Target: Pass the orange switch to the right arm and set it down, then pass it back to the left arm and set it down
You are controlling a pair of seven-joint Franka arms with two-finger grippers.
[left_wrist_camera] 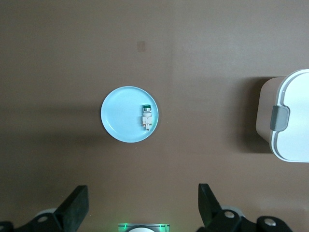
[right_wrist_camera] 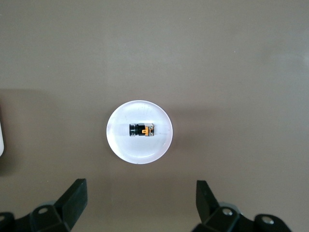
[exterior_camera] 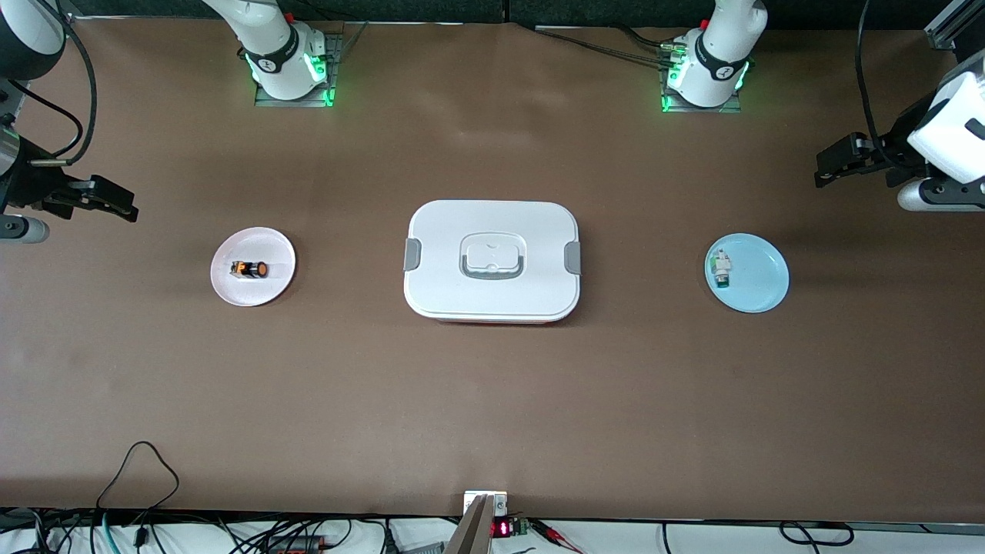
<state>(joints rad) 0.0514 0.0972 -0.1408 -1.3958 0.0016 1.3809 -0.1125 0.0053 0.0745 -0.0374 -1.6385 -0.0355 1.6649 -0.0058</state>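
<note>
Orange switch (exterior_camera: 248,269) is lying on its side in the middle of a small white plate (exterior_camera: 271,296), toward the right arm's end of the table (exterior_camera: 492,400). Nothing is touching it.

Up in the air over that end of the table, the right gripper (exterior_camera: 98,198) is hanging with its 2 black fingers (right_wrist_camera: 72,200) spread wide, holding nothing. Seen from its wrist camera, the white plate and the switch are sitting between the 2 fingertips, well below them.

At the other end, the left gripper (exterior_camera: 845,158) is hanging over the bare table too, its fingers (left_wrist_camera: 75,205) also parted wide and empty. Its wrist camera is looking down on a light blue plate (exterior_camera: 766,288), where a small white-and-green part (exterior_camera: 721,269) is lying close to the rim on the side facing the box. Neither arm is touching anything on the table.

Between the 2 plates, the box (exterior_camera: 492,231) is sitting closed: white lid, grey clasps at both ends, a grey handle folded flat in its recess. It is well apart from both plates.

No brand or label is readable on the box, the plates or the parts. Each arm's base joint is showing a small round mark that I cannot make out. At the table's edge nearest the front camera, a small red lit display (exterior_camera: 501,528) is glowing, its digits too small to read.
</note>
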